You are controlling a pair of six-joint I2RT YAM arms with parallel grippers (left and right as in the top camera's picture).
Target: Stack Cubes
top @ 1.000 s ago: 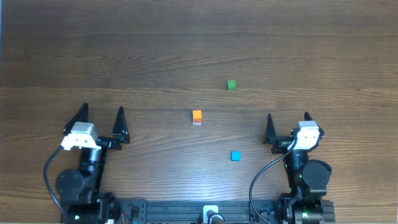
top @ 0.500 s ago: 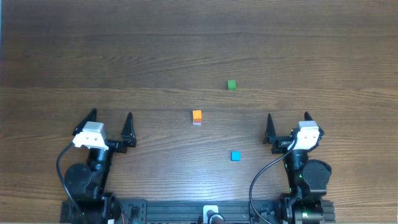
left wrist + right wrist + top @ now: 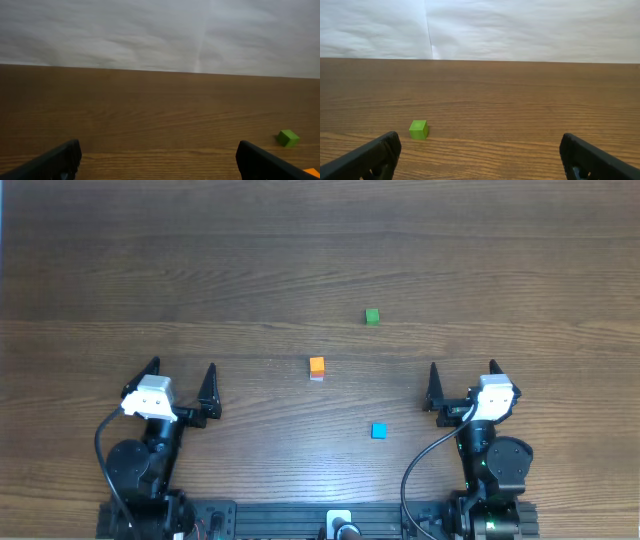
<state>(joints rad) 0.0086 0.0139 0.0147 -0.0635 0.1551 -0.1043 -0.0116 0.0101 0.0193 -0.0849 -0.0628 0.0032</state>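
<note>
Knocking things over is the big worry. The small orange cube (image 3: pixel 317 365) sits near the middle of the brown wooden desk (image 3: pixel 320 240). It seems to rest on a pale little block (image 3: pixel 317 377), so that pile looks wobbly. A claw coming in too low or off to one side could push it down. The small green cube (image 3: pixel 372 316) lies a bit nearer the far edge, and the small blue cube (image 3: pixel 378 430) lies nearer the edge where the arms stand. Both are tiny, so a pinch that is not lined up could flick one away or let it slip out. Setting a cube down crooked could also tip the pile.

The left claw (image 3: pixel 181 367) is by the arms' edge on the left side of the desk, well apart from all the cubes. Its fingers are spread wide and hold nothing. The right claw (image 3: pixel 463 366) is by the same edge on the right side, wide open and empty too, with the blue cube nearest to it.
</note>
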